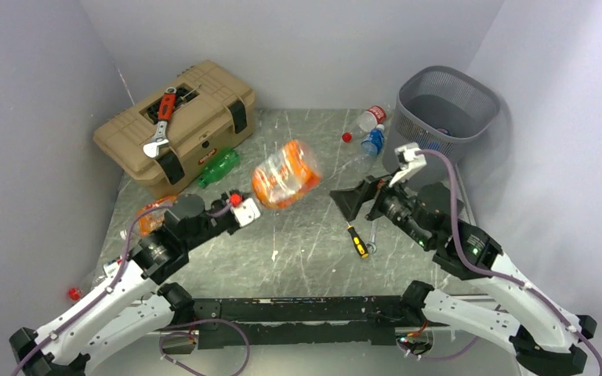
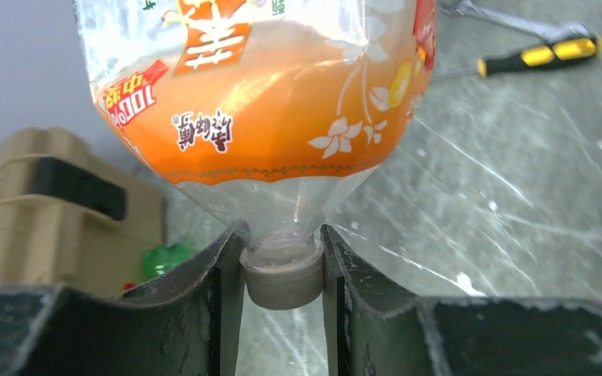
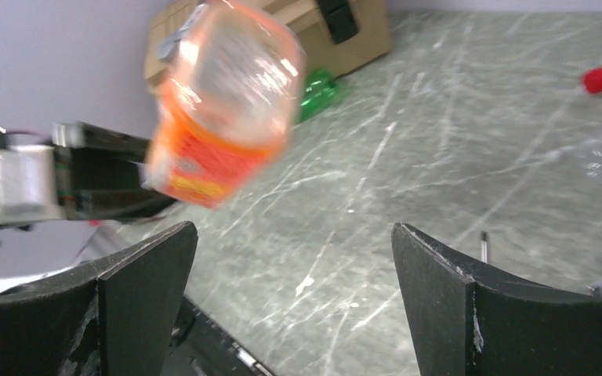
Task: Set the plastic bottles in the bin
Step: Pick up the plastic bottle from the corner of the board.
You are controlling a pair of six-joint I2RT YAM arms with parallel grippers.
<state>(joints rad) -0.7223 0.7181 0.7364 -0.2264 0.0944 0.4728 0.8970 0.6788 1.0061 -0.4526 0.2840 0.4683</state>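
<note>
Bare desk (image 1: 306,251) lies open between the wide-spread jaws of the right tool (image 1: 351,202) and the orange bottle (image 1: 285,174) straight ahead of it; the bottle hangs off the desk, pinched by its cap in the left tool (image 1: 244,211); a screwdriver (image 1: 356,240) and small wrench (image 1: 373,239) lie under the right tool; behind it stands the open-topped bin (image 1: 482,98), with a clear bottle (image 1: 370,119), a blue bottle (image 1: 373,141) and a red cap (image 1: 347,137) near its foot; the toolbox (image 1: 125,133) and a green bottle (image 1: 219,167) crowd the room beyond the left tool.
</note>
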